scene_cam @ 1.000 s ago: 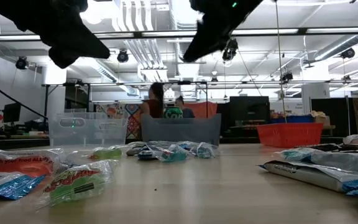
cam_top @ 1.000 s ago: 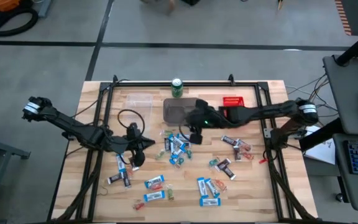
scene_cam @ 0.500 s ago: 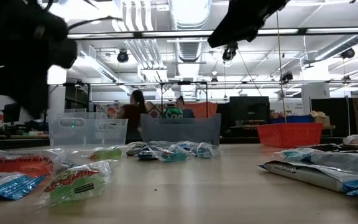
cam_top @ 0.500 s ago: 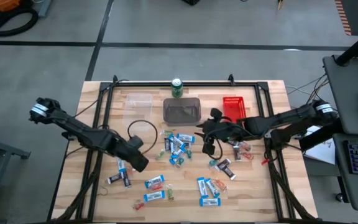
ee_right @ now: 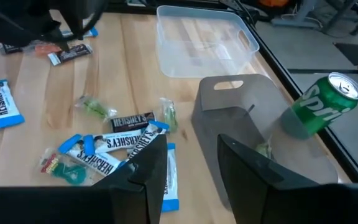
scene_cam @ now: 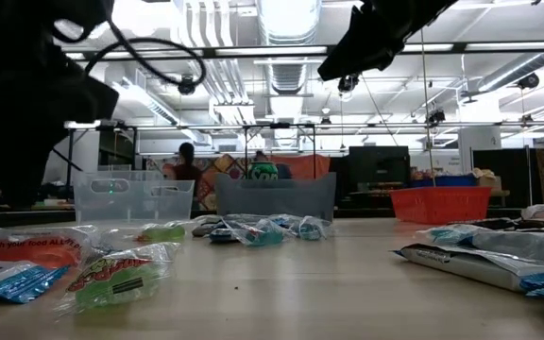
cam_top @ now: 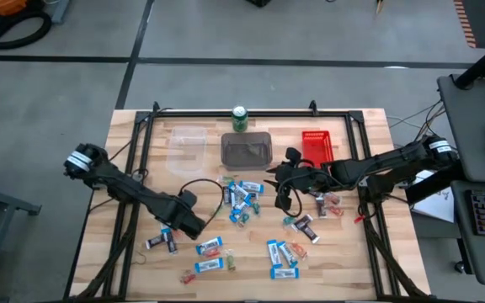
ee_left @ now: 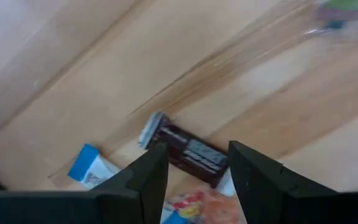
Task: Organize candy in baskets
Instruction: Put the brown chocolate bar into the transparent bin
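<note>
Four cameras: one overhead, one at table level, one on each wrist.

From the high view you look straight down on the whole table (cam_top: 369, 252) and both arms, from well above. The low view puts you at table-top height, looking level across the wood into the room, with candy (scene_cam: 111, 274) close to the lens and the baskets (scene_cam: 274, 196) farther back. The left wrist view looks steeply down, very near the table, at a dark bar (ee_left: 188, 155) between its fingers (ee_left: 146, 180). The right wrist view looks forward and down from higher up, over the can (ee_right: 319, 112). The can, baskets and candy pile also show from overhead.
</note>
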Motion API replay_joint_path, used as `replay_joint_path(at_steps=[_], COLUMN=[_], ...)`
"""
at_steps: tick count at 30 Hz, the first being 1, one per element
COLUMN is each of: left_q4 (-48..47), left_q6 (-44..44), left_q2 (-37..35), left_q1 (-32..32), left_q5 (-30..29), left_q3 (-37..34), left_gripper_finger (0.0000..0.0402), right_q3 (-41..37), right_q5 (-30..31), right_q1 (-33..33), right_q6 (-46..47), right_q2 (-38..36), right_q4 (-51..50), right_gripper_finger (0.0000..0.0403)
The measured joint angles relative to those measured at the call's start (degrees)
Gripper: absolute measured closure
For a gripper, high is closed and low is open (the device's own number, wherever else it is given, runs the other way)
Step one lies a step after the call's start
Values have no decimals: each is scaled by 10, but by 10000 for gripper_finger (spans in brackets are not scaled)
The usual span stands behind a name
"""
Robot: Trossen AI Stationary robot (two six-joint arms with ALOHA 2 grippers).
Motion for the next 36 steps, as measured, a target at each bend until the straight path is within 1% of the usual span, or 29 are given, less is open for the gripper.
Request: replay_joint_path(at_steps=[8, 15, 19, 21, 24, 30, 32, 36], left_q4=[10, 98, 110, 114, 117, 124, 118, 115], left_q6=[-44, -53, -63, -63, -63, -63, -63, -52], left_q2=[22, 18, 18, 17, 14, 4, -2, -12], left_q1=[-1, -5, -14, -20, -27, -35, -35, -36], left_q5=[0, -4, -14, -24, -33, -49, -55, -62], left_q3=[-22, -69, -84, -85, -85, -86, -87, -89], left_gripper_finger=[250, 250, 255, 266, 295, 384, 394, 398], right_q3=[0, 0, 0, 0, 0, 0, 0, 0], right_q5=[0, 0, -1, 0, 0, 0, 0, 0], right_q1=[0, 0, 0, 0, 0, 0, 0, 0], right_q6=[-3, -3, -3, -3, -3, 1, 2, 6], right_q2=[0, 0, 0, 0, 0, 0, 0, 0], right_q4=[0, 0, 0, 0, 0, 0, 0, 0], right_gripper_finger=[269, 269, 270, 269, 266, 272, 275, 280])
